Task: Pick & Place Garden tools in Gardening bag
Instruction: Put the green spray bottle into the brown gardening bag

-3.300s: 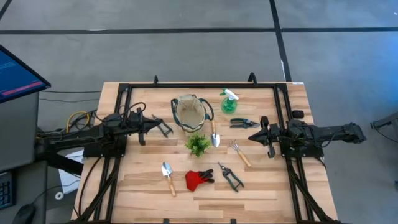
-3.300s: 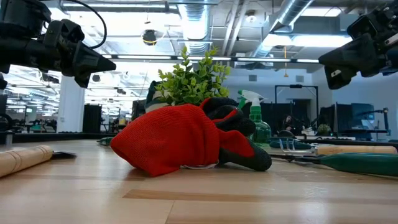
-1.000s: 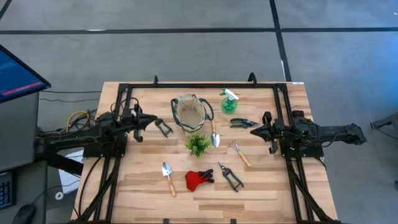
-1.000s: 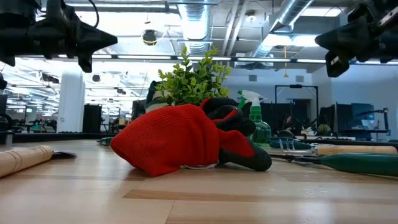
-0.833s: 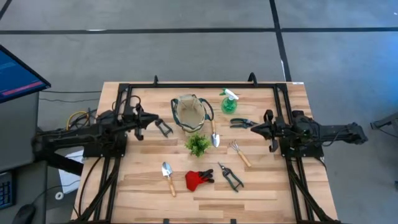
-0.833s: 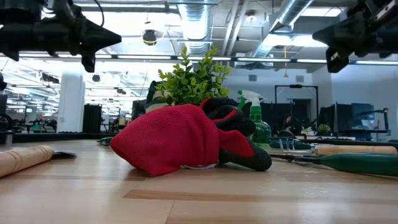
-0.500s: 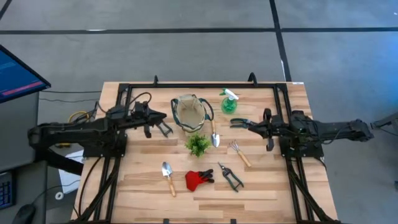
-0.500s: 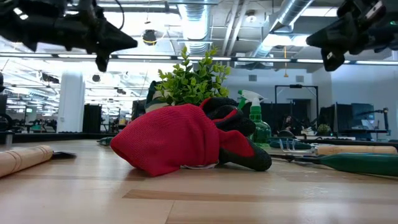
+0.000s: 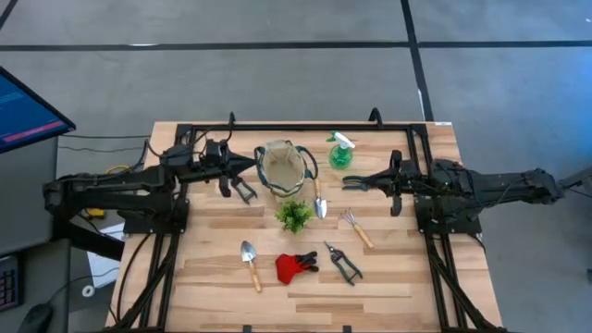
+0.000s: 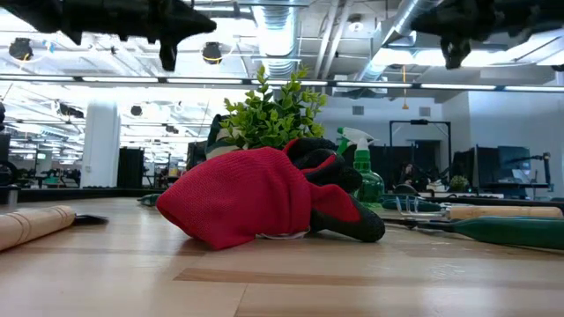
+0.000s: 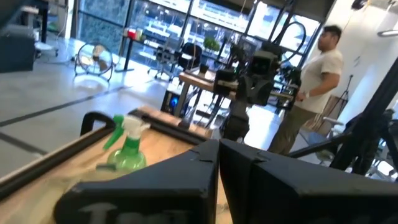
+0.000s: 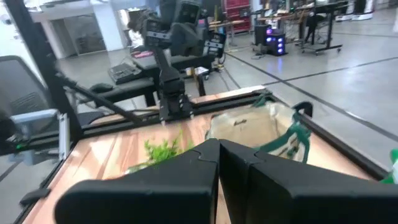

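Note:
The gardening bag [image 9: 282, 167] stands open-mouthed on its base at the table's far middle. Garden tools lie flat around it, and a green spray bottle [image 9: 339, 152] stands upright: black-handled shears [image 9: 361, 182], a trowel [image 9: 318, 200], a rake [image 9: 356, 228], a second trowel [image 9: 250, 263], red gloves [image 9: 294, 267] and second shears [image 9: 342, 262]. My left gripper [image 9: 250, 166] hangs shut in the air just left of the bag, its fingers [image 11: 186, 180] together and bare. My right gripper [image 9: 359, 180] hangs shut above the black-handled shears, its fingers [image 12: 186, 174] also together, pointing level toward the bag [image 12: 261, 127].
A small leafy plant [image 9: 294, 215] stands just nearer than the bag. A black clip-like object [image 9: 242, 190] lies left of the bag. A black frame [image 9: 301, 128] runs along the table's far, left and right sides. A person [image 11: 314, 81] stands in the room beyond.
Both arms have risen and stretched toward the table's middle. My left gripper has moved right toward the bag, and my right gripper has moved left to above the black-handled shears. Both stay shut and level. No tool has moved.

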`<state>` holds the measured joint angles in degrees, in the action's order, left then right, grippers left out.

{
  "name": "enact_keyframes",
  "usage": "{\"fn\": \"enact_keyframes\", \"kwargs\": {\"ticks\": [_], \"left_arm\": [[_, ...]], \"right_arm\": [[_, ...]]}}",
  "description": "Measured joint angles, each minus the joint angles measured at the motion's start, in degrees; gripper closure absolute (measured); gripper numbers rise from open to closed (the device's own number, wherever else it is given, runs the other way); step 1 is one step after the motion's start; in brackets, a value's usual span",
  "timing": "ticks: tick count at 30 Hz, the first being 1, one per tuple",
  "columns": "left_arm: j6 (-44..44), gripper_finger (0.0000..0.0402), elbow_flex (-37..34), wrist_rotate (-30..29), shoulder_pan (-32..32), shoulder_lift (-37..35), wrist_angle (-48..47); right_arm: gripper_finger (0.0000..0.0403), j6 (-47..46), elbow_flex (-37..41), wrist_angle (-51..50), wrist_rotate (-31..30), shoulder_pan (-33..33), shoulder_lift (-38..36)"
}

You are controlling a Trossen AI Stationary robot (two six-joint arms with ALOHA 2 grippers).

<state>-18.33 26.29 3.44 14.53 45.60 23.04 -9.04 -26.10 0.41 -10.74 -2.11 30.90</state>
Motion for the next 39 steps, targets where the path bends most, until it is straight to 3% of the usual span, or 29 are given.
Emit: {"fn": "enact_keyframes", "kwargs": {"ticks": [11, 39], "left_arm": [[0.0, 0.0400, 3.1, 0.0, -0.4, -0.3, 2.8], [-0.1, 0.0400, 3.1, 0.0, -0.4, -0.2, 4.2]], "right_arm": [[0.0403, 0.0, -9.2, 0.0, -0.1, 0.0, 8.0], [0.0403, -0.5, -9.4, 3.1, 0.1, -0.1, 22.1]]}}
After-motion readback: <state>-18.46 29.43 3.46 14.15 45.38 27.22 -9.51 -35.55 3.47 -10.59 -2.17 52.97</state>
